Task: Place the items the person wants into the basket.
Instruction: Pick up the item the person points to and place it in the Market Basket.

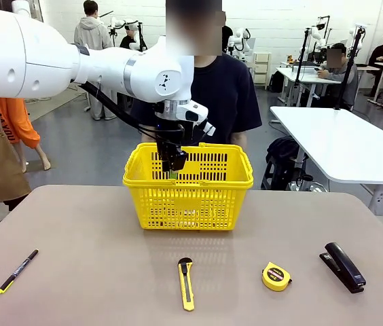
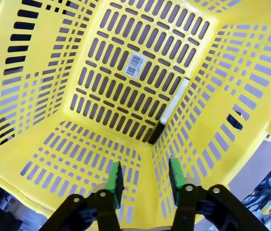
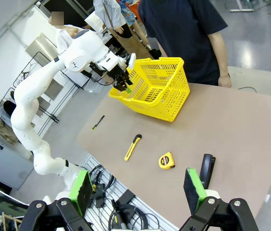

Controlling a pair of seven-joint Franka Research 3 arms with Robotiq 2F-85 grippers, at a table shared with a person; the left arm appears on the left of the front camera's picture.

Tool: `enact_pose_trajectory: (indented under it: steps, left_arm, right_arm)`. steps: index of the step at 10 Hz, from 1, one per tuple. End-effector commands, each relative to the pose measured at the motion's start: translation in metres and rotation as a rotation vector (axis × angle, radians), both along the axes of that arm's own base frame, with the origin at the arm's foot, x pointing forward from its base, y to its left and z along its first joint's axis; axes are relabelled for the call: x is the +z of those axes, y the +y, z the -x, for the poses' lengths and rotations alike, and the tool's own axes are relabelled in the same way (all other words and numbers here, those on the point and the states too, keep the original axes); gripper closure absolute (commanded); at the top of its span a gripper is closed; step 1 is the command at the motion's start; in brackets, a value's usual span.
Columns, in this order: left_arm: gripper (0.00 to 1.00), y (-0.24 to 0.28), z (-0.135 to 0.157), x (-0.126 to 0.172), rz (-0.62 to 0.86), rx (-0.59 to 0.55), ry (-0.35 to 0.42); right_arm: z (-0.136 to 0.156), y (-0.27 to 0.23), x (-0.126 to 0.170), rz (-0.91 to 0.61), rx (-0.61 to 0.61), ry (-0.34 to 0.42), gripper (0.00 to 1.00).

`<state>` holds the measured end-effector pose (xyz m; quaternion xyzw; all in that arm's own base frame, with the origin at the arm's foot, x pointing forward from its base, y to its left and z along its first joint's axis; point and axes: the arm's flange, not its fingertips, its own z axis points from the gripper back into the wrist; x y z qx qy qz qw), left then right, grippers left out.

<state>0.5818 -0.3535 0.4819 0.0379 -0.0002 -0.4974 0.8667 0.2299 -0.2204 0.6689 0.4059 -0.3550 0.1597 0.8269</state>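
Workroom with a grey floor and white tables, seen behind our tan table (image 1: 96, 231). We list what stands on the table and above it.

1. Basket (image 1: 205, 204): yellow, slotted sides, upright at the far middle of the table, just in front of the person (image 1: 227, 95) in a dark T-shirt. A barcode label (image 2: 135, 65) is stuck to its floor.
2. Marker (image 2: 170, 109): black with a long white band. It lies inside the basket, flat on the floor along the seam where the floor meets one side wall, touching nothing else.
3. Knife (image 1: 186, 284): yellow and black, on the near edge of the table at the middle, pointing roughly toward the basket and well apart from it.
4. Pen (image 1: 18, 270): thin and black with a yellow end, lying slantwise at the near left, well apart from the knife.
5. Tape measure (image 1: 276, 276): round and yellow, to the right of the knife.
6. Stapler (image 1: 343, 267): black, at the near right, beyond the tape measure.
7. Left gripper (image 2: 144, 182): hangs over the basket's mouth, left of its middle, pointing down into it. Its green pads (image 2: 115, 183) stand apart with nothing between them, and the marker lies below, clear of them.
8. Right gripper (image 3: 136, 190): high above the table on the robot's side. Its pads (image 3: 81, 191) are spread wide and hold nothing.
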Motion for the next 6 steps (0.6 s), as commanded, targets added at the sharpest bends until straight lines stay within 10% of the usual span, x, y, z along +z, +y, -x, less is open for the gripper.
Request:
enact_pose_trajectory:
  steps: [1, 6]
  left_arm:
    - [0.07, 0.0017, -0.0055, 0.0031, -0.020, -0.024, -0.003]
    - [0.00, -0.0074, -0.0025, 0.0064, -0.016, -0.038, -0.004]
  right_arm:
    - [-0.0016, -0.0001, 0.0009, -0.018, 0.011, -0.021, 0.00]
    - [-0.0016, -0.0001, 0.0009, -0.018, 0.011, -0.021, 0.00]
